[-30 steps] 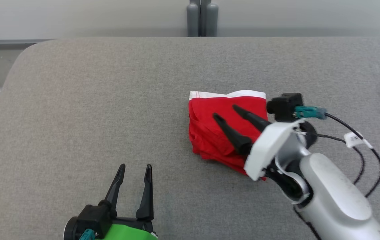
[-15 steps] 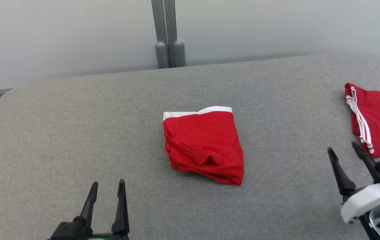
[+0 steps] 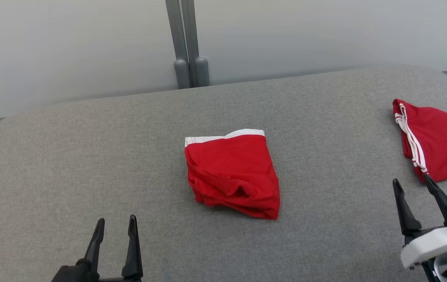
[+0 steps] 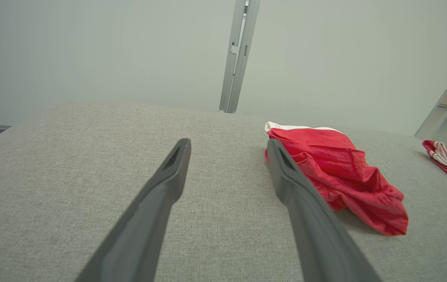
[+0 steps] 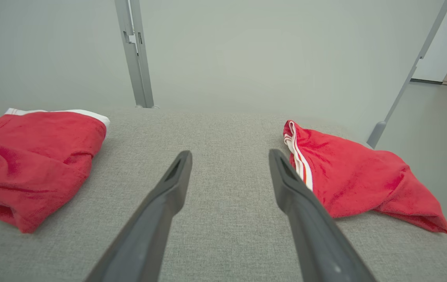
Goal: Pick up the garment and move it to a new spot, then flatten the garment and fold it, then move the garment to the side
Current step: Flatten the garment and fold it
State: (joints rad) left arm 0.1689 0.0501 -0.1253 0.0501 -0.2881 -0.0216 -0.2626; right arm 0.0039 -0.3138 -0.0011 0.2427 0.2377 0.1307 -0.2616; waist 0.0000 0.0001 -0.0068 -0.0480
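Observation:
A folded red garment (image 3: 231, 172) with a white waistband along its far edge lies in the middle of the grey padded table (image 3: 90, 156). It also shows in the left wrist view (image 4: 337, 172) and the right wrist view (image 5: 31, 156). My left gripper (image 3: 116, 220) stands open at the lower left, well short of the garment, with nothing between its fingers (image 4: 228, 144). My right gripper (image 3: 411, 181) is open at the lower right, apart from the garment, its fingers (image 5: 230, 153) pointing at bare table.
A second red garment (image 3: 438, 152) with white side stripes lies crumpled near the table's right edge, just beyond my right fingertips (image 5: 356, 176). A grey post (image 3: 186, 58) stands behind the table's far edge against a pale wall.
My right gripper has drawn back from over the folded garment to the lower right, open and empty. The head camera has tilted up, bringing the second garment into view.

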